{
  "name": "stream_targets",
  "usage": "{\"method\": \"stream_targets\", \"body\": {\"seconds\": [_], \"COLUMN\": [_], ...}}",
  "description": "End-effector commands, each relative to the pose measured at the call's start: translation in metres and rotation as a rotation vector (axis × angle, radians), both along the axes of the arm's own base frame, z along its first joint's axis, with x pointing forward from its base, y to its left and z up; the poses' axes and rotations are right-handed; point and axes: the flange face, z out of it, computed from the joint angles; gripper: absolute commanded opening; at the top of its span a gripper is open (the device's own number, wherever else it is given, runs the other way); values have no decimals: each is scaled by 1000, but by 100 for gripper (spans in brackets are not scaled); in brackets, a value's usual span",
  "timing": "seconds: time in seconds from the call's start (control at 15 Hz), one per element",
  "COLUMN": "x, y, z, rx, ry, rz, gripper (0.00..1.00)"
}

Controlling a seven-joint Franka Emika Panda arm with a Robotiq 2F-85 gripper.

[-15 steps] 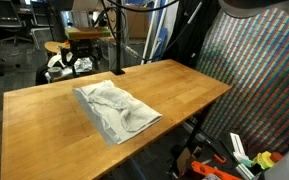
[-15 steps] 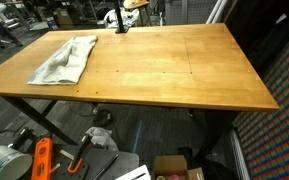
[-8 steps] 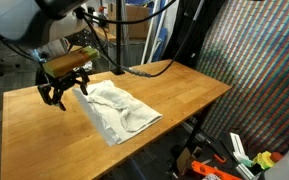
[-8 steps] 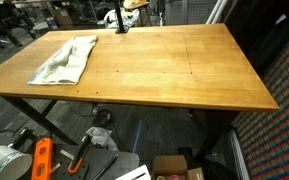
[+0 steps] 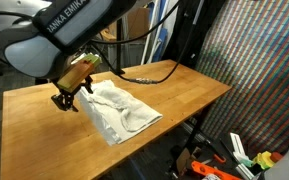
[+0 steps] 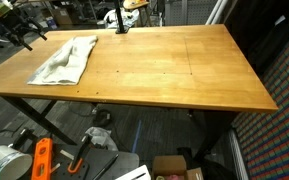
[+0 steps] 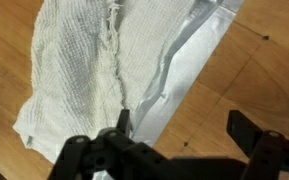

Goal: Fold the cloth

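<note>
The cloth (image 5: 119, 112) is a crumpled white to light-grey sheet lying on the wooden table (image 5: 44, 130), near one end of it in the other exterior view (image 6: 66, 58). My gripper (image 5: 66, 100) hangs open just above the cloth's far corner, with nothing between its fingers. It shows small at the frame's upper left in an exterior view (image 6: 24, 35). In the wrist view the gripper (image 7: 184, 128) straddles the cloth's (image 7: 89, 60) greyer border. One finger (image 7: 124, 122) is over the fabric edge and the other stands over bare wood.
A black cable (image 5: 144, 72) runs across the table's back, and a black post (image 6: 121, 22) stands at the far edge. A colourful woven panel (image 5: 254, 70) stands beside the table. Tools lie on a dark stand in front of the table, with a box beside them.
The arm has swung into view from the side and the gripper has come over the cloth's far corner, staying open. The cloth has not moved.
</note>
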Motion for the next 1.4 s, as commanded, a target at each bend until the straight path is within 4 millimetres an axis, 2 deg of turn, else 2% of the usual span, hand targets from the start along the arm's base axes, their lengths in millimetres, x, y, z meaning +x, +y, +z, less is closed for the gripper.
{"method": "stream_targets", "body": {"seconds": [0.0, 0.33, 0.67, 0.73, 0.87, 1.13, 1.33], "x": [30, 68, 97, 100, 105, 109, 110], "y": [-20, -47, -71, -75, -79, -82, -84], "z": [3, -5, -21, -24, -31, -43, -45], "rx": [68, 196, 249, 246, 245, 244, 250], "ry": [1, -21, -42, -43, -47, -39, -32], "rz": [-27, -141, -219, -226, -237, -242, -245], "gripper": [100, 100, 100, 86, 66, 35, 12]}}
